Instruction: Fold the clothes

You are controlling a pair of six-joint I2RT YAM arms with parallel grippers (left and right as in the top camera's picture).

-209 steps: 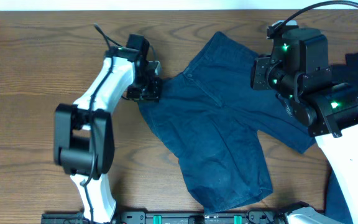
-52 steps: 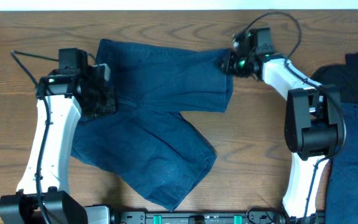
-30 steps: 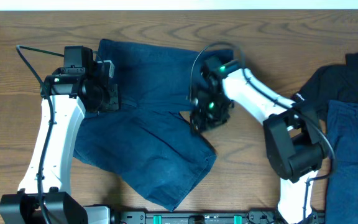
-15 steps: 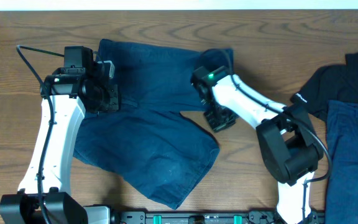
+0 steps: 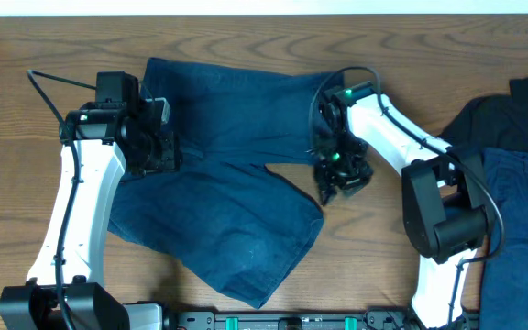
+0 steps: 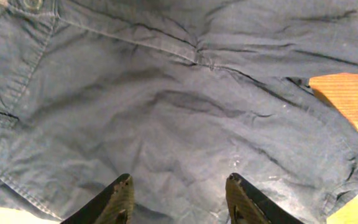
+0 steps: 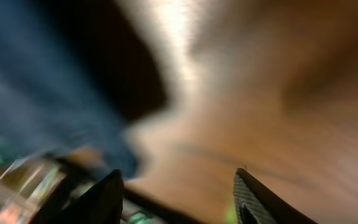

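Observation:
The clothes, dark blue denim shorts (image 5: 236,119), lie spread on the wooden table, one leg reaching right along the back and the other (image 5: 246,238) angled toward the front edge. My left gripper (image 5: 159,147) hovers over their left side, by the waistband. In the left wrist view this gripper (image 6: 179,193) is open, with wrinkled denim (image 6: 185,106) below and nothing between the fingers. My right gripper (image 5: 339,181) sits just off the shorts' right edge. The right wrist view is blurred, but there the gripper (image 7: 176,190) is open over bare wood, holding nothing.
A black garment (image 5: 511,105) and another blue denim piece (image 5: 521,229) lie at the table's right side, behind the right arm's base. The table's far edge (image 5: 264,13) runs along the top of the overhead view.
My right gripper has come down and left, just off the shorts over bare wood, and now stands open. The left gripper has risen to the left and its jaws have spread wider.

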